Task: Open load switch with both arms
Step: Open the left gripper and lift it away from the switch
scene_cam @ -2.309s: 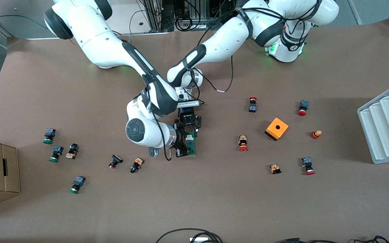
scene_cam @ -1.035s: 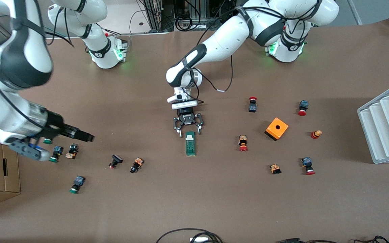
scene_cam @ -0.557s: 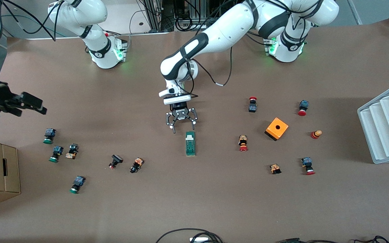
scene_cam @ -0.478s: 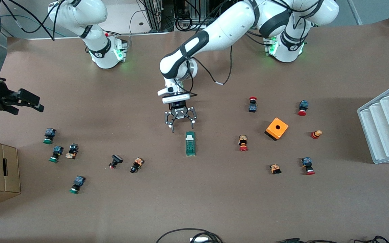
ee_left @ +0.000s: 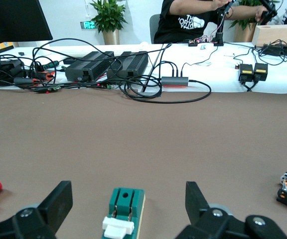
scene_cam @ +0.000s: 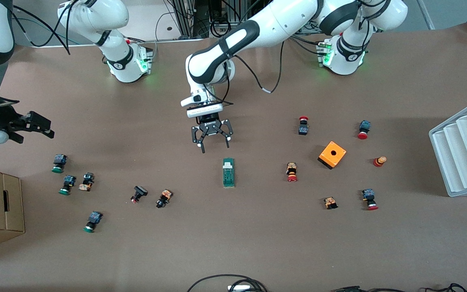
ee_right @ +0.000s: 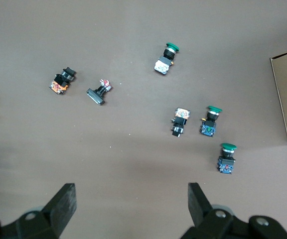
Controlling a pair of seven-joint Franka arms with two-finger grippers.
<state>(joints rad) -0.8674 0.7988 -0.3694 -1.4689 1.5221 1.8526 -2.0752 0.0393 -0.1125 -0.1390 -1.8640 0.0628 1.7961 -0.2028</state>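
**Load switch lies free, both grippers empty**

Load switch rests mid-table: probably light, rigid, slick plastic (pinch its long sides). Left gripper hovers wide open well above its white tab; right gripper, open too, waits well apart.

Two glossy white arms, black joint bands, looping black cables, green base lights.

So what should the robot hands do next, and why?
Probably keep drawing both away and stop. The load switch lies alone on the table, its white tab showing; the left gripper is open well above it, touching nothing, and the right gripper is open over the table's right-arm end.
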